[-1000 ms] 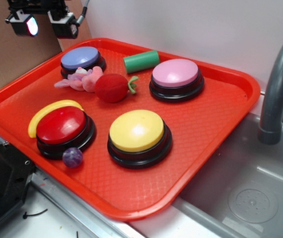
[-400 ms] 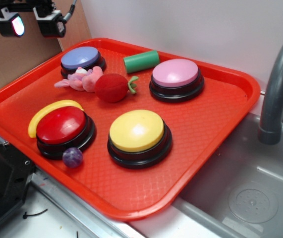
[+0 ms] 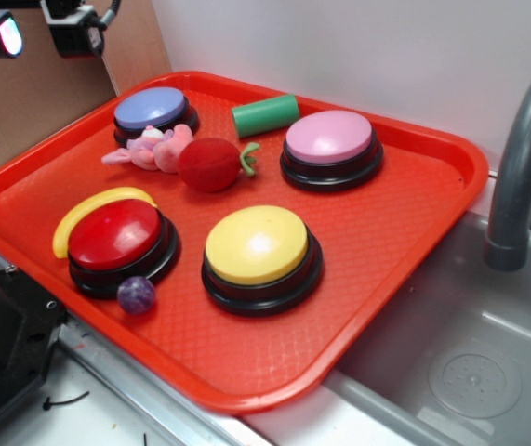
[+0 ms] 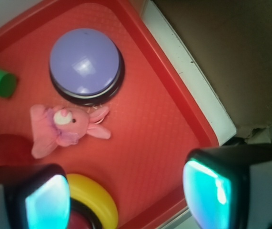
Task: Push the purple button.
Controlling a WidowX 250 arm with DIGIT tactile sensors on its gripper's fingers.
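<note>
Sitting beside a grey sink [image 3: 451, 362], red tray [image 3: 404, 232] against white wall [image 3: 358, 46].

Purple button [image 4: 85, 62] above pink plush rabbit [image 4: 62, 129]

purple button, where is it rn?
Exterior view: the purple button sits in the tray's far left corner, with the pink plush toy just in front and the green cylinder to its right.
</note>
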